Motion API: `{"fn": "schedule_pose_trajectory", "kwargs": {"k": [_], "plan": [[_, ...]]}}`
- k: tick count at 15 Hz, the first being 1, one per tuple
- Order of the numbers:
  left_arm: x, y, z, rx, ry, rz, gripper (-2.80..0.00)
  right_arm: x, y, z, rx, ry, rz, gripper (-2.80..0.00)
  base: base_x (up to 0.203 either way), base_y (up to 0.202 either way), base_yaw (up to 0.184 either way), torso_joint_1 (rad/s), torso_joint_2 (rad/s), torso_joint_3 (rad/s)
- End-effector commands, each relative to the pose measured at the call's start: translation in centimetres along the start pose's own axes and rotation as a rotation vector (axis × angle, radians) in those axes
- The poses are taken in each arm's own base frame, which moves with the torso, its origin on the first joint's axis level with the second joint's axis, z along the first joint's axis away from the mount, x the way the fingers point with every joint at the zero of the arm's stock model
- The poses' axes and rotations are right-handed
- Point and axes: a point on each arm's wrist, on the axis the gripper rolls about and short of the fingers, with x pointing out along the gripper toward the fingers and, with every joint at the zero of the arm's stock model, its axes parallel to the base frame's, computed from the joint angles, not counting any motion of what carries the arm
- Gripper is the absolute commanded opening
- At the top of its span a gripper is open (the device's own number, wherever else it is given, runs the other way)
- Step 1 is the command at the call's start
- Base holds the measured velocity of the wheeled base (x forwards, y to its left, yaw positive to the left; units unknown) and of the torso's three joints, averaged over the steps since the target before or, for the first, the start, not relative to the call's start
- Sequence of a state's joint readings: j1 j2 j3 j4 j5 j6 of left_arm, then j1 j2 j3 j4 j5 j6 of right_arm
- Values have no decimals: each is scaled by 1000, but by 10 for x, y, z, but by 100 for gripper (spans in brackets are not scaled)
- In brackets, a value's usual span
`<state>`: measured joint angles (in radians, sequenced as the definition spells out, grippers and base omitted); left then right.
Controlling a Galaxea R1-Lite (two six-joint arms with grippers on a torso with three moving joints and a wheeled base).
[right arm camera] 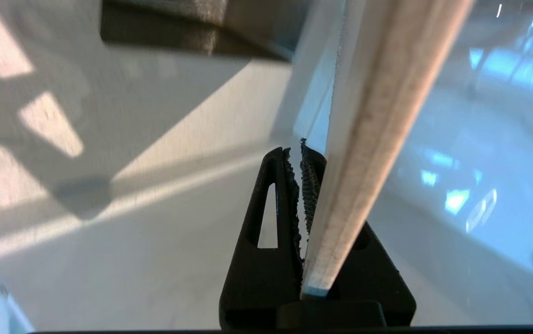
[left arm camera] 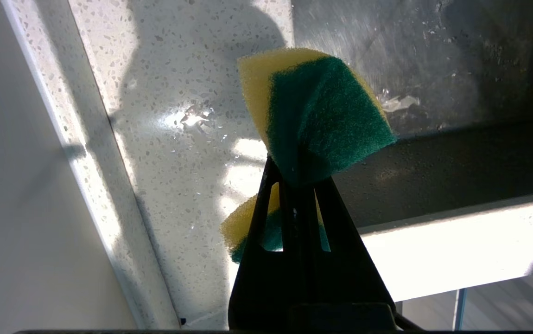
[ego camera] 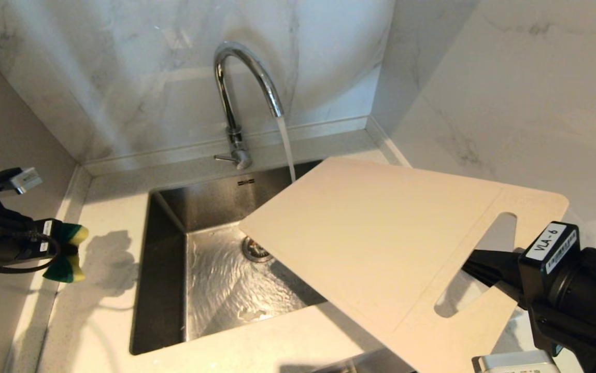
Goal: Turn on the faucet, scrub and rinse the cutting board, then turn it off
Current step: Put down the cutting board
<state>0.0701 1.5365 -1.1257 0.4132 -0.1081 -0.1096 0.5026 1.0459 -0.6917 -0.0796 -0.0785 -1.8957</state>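
Note:
The chrome faucet (ego camera: 228,88) runs; its stream (ego camera: 287,153) drops into the steel sink (ego camera: 210,204) just behind the far corner of the cutting board (ego camera: 381,238). The beige board hangs tilted over the sink's right side, handle cut-out (ego camera: 477,264) toward me. My right gripper (ego camera: 477,267) is shut on the board's handle end; the right wrist view shows the board's edge (right arm camera: 377,116) rising from the right gripper (right arm camera: 300,153). My left gripper (ego camera: 57,243) hovers over the counter left of the sink, shut on a yellow-green sponge (ego camera: 75,234). In the left wrist view the sponge (left arm camera: 322,116) bulges past the left gripper (left arm camera: 294,178).
Water sheets across the basin floor round the drain (ego camera: 255,249). The faucet's thin lever (ego camera: 224,157) points left. Marble walls close in behind and on the right. Speckled counter (ego camera: 106,280) lies left of the sink, with a wall at its left edge.

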Motion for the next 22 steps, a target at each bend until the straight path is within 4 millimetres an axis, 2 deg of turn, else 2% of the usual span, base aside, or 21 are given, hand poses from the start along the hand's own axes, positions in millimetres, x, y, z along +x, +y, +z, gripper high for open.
{"fn": "schedule_pose_trajectory", "kwargs": {"k": [1,8,11,17,22], "plan": [[7,0,0,-2,19,1,-280,0,-2,-1,10,38,-4,-280,0,0,0,0,0,0],[10,1,0,-8,31,4,-280,16,24,8,251,76,116,-280,0,0,0,0,0,0],[11,1,-1,-31,35,4,-280,23,29,14,272,49,154,-280,0,0,0,0,0,0],[19,2,-2,-42,61,6,-280,27,36,14,248,207,186,-280,0,0,0,0,0,0],[22,2,-3,-62,74,-11,-280,29,43,15,219,262,190,-280,0,0,0,0,0,0]]}}
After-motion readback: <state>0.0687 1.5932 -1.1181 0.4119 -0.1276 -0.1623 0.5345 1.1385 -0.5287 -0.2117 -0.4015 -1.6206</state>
